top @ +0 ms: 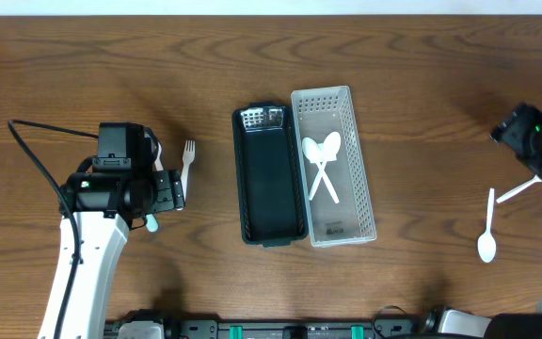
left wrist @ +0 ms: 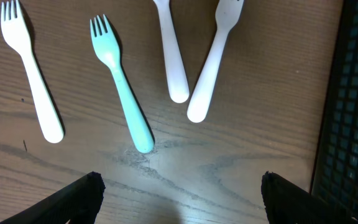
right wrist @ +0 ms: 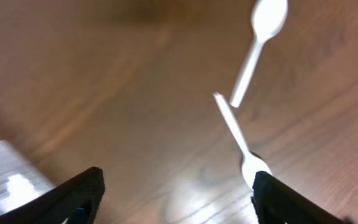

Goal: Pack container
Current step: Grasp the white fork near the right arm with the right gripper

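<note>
While the white bin (top: 333, 165) sits mid-counter, long axis running away from the robot, it holds two white spoons (top: 321, 162), crossed, bowls toward the far end. The dark tray (top: 271, 177) lies parallel against the bin's left wall. There's a shiny patch at the tray's far end, can't tell what it is.

Left side: left gripper (left wrist: 182, 199) is open, fingers wide apart, nothing between them, over bare counter (left wrist: 241, 162) just short of the forks. The wrist view shows four utensils flat in a row, handles toward the gripper:
- white fork (left wrist: 31, 81) at the view's left
- teal fork (left wrist: 122, 87) next to it
- a white handle (left wrist: 171, 53) with its head cut off by the frame
- a second white fork (left wrist: 215, 62), its handle end nearly touching the previous one in a V

The tray's edge runs down the right of that view. From overhead the arm hides most of the row. One fork shows between arm and tray, and the teal handle tip pokes out below the gripper.

Right side: right gripper (right wrist: 179, 196) is also open, nothing between the fingers. Two more spoons lie on the counter near the right edge, well apart from the bin. The loose spoon (top: 486, 228) has its bowl toward the robot. The angled spoon (top: 518, 190) is partly under the right arm. The right wrist view is blurred, but both spoons show ahead of the fingers.
</note>
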{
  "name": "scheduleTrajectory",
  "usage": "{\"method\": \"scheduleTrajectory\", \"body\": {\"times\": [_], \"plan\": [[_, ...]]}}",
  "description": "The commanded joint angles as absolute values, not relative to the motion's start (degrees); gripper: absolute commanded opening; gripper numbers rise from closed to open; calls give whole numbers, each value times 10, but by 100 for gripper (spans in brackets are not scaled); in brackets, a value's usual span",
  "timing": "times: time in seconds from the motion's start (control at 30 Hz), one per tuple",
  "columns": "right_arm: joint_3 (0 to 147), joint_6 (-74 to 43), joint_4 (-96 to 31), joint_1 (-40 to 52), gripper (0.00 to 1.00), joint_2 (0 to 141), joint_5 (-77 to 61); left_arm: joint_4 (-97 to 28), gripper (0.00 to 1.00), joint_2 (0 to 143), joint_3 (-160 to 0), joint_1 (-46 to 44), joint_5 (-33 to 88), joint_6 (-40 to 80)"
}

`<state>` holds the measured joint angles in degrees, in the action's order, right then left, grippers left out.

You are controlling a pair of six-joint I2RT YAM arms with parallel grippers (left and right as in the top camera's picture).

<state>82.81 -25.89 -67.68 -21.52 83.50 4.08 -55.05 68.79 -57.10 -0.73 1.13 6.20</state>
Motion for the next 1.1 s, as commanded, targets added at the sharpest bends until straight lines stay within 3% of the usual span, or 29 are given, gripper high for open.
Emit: {"method": "scheduleTrajectory", "body": {"times": [0.0,0.4,1.07], "plan": [[748,-237,-642,-260,87,841,40,-550,84,688,-581,-4,8,63],[476,-220,-420,-296,91,852,36,-550,84,688,-581,-4,8,63],[422,-151,-306,-296,89,876,47,-550,84,688,-581,-4,8,63]]}}
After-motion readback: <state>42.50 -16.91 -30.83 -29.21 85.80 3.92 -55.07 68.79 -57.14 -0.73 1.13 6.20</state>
